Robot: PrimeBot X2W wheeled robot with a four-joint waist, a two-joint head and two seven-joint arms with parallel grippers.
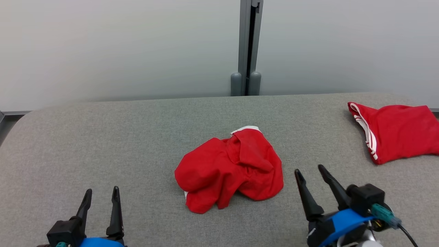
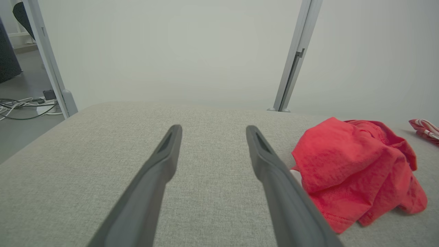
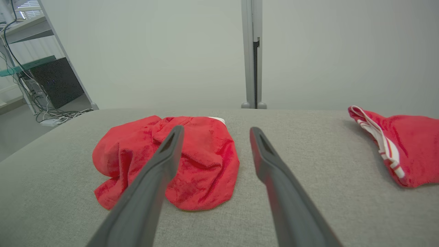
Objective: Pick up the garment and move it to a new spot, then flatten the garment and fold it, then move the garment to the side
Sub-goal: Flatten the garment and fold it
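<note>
My left gripper point(image 1: 102, 190) is low on my left side. Its two fingers are wide apart and hold nothing. My right gripper point(image 1: 308, 168) is low on my right side. Its fingers are wide apart too, and they hold nothing. Both are over the grey pad point(image 1: 103, 137). They do not touch it.

The garment point(image 1: 229, 168) is red. It lies in a crumpled heap in the middle of the pad, between my two grippers and a bit farther off. A little white edge peeks out at its far side. My right gripper is near its right side but not touching it. My left gripper is well apart from it.

A striped cloth point(image 1: 398, 132), red with white lines, lies flat at the far right of the pad, well apart from the heap. Behind the pad is a pale wall point(image 1: 120, 44) with a grey post point(image 1: 247, 44).
</note>
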